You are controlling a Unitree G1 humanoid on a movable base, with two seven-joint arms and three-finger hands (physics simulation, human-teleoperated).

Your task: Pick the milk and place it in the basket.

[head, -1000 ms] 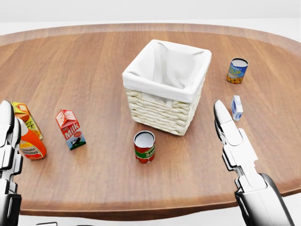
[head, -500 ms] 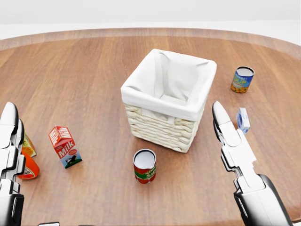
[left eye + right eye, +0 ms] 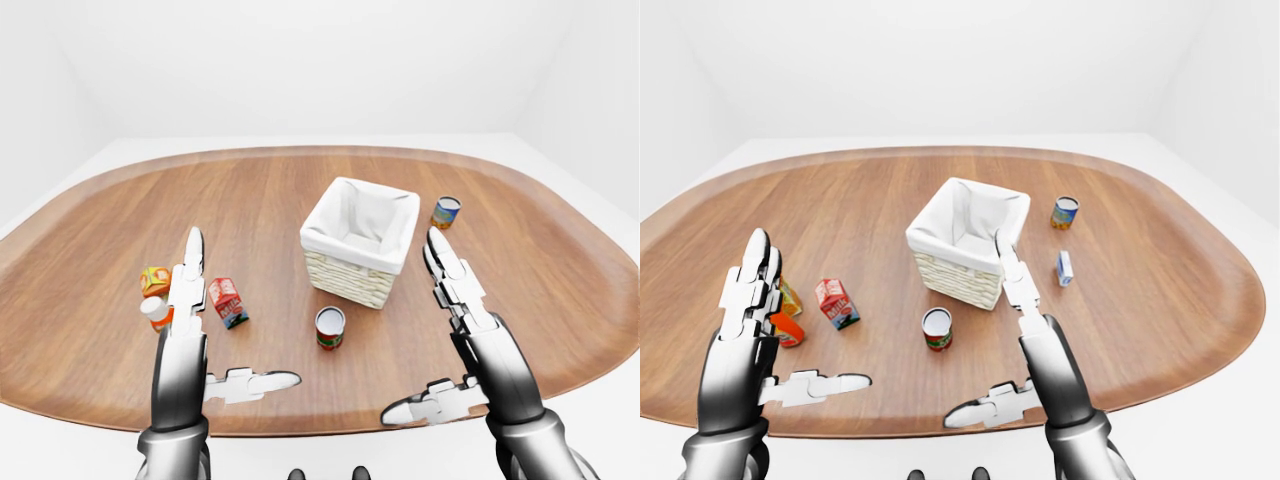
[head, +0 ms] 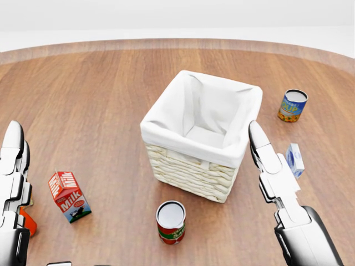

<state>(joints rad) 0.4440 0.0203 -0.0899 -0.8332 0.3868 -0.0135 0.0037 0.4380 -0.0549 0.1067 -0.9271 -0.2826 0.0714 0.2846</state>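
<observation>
**Milk carton stands untouched on the table, both hands raised and empty**

The milk carton (image 4: 69, 195), red with a white and blue lower panel, stands upright on the wooden table (image 4: 100, 100) at the lower left of the head view. It is well apart from the basket (image 4: 201, 136), which sits near the centre, woven and pale, with a white cloth lining folded over its rim. Nothing lies inside the basket that can be seen.

The left hand (image 3: 752, 285) is held flat with fingers straight and thumb spread wide, gripping nothing. In the head view it is cut off by the left edge. It partly covers an orange bottle (image 3: 787, 329) and an orange carton (image 3: 789, 297) just to the left of the milk, so their labels cannot be read.

The right hand (image 3: 447, 280) is likewise spread open and empty, rising just to the right of the basket. In the left-eye view it hides a small blue and white carton (image 4: 295, 160), which shows beside the fingers in the head view.

A red can (image 4: 171, 222) stands below the basket in the head view. A blue and yellow can (image 4: 292, 105) stands at the upper right.

The table is a broad rounded oval of brown wood. Around it the room is plain white, with bare walls and floor.
</observation>
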